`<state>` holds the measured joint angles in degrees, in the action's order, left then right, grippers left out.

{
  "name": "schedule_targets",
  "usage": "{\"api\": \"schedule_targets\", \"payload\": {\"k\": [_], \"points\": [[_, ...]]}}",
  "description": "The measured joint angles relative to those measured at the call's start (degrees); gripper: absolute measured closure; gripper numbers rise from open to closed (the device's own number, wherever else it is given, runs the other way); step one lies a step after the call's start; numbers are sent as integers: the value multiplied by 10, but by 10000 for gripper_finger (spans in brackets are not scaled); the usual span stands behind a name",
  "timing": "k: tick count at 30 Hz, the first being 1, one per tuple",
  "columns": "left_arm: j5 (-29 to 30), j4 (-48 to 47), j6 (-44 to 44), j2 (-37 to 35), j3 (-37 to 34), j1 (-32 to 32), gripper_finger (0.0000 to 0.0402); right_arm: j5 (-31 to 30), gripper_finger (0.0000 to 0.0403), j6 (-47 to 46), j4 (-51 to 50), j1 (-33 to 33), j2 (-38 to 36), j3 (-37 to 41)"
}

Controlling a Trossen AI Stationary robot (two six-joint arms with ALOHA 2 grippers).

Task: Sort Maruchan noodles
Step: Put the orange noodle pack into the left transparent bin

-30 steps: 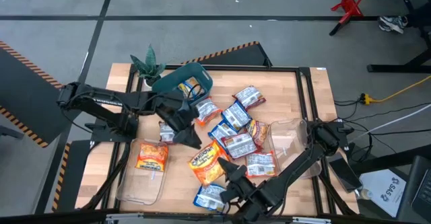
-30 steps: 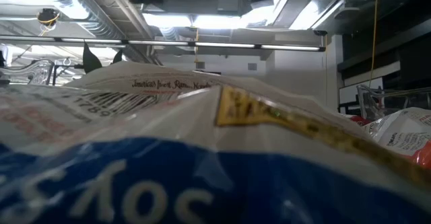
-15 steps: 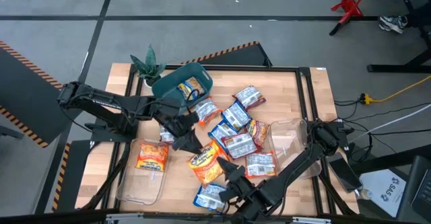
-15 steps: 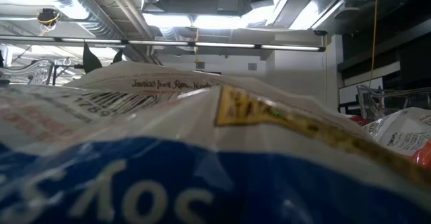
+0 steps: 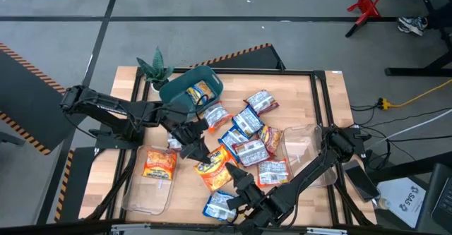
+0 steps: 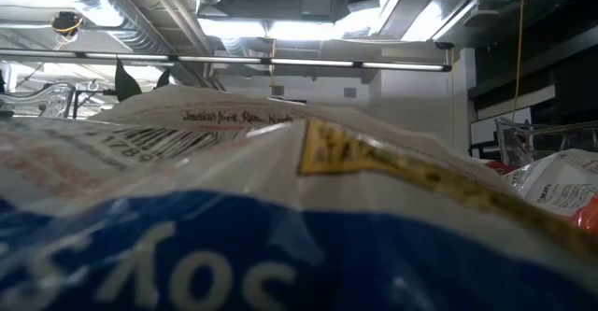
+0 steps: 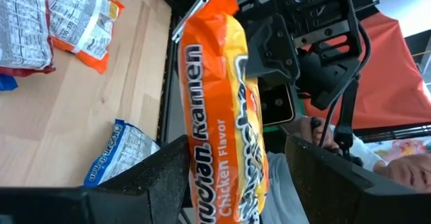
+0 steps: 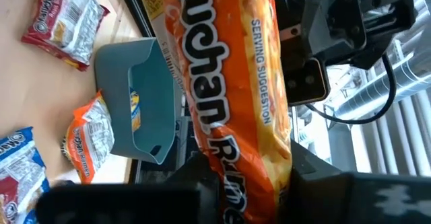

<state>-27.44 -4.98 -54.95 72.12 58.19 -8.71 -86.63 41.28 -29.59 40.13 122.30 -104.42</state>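
Centrally, an orange packet (image 5: 214, 171) is pinched by the right gripper, between the open fingers of the left gripper (image 5: 196, 150), amid the other Maruchan noodles (image 5: 247, 133), near the teal bin (image 5: 185, 87).

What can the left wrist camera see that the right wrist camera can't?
Only the left wrist view shows a red-orange sheet in the room beyond the table. Only the right wrist view shows the teal bin and silver ceiling pipes. Both show the same orange packet, gripped by the right tool only, between the left tool's open fingers, plus loose packets on the wooden table.
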Motion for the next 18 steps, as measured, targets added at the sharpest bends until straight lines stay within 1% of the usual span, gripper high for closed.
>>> {"api": "schedule_targets", "payload": {"k": [6,9,12,18], "points": [[8,-2,11,0,0,-1,165,3,343,15,0,-8,0,0],[10,-1,14,6,0,0,165,-2,343,39,13,-13,0,0],[0,3,19,11,0,-1,165,5,343,59,31,-18,1,-8],[-26,24,28,28,3,-2,166,14,343,57,30,-16,1,-31]]}}
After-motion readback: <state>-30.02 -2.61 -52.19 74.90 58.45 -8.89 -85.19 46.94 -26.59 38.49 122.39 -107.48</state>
